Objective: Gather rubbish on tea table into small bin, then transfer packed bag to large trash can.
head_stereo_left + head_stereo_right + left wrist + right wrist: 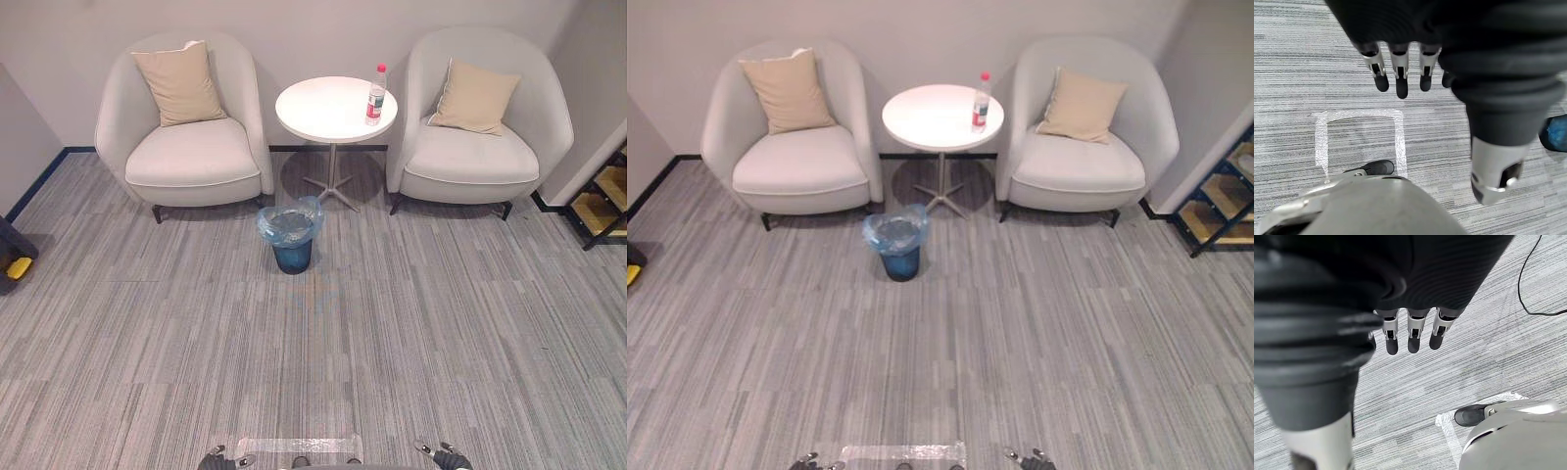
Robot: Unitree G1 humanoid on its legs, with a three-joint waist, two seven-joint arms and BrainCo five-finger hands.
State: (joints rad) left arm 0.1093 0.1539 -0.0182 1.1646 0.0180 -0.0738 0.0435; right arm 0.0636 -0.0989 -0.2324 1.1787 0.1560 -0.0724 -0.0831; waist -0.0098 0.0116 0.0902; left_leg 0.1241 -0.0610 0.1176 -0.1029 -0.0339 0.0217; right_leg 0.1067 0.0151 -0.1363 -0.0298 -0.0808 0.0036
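Two armchairs: left armchair [186, 162] and right armchair [472, 162] flank the round white tea table [323, 113], head views.
Bottle: plastic bottle [376, 95], red cap, upright near table's right edge.
Bin: small bin [292, 253] lined with blue bag [269, 223], on carpet [411, 323] before table.
Left wrist: left hand [1400, 81] fingers straight, empty, above taped square [1399, 142].
Right wrist: right hand [1410, 335] fingers straight, empty, above carpet.

We cannot tell what lies inside the small bin [292, 258]; its blue bag [289, 223] hides the bottom. The edges cut off a wooden shelf [604, 199] at the right and a black-and-yellow object [14, 260] at the left.
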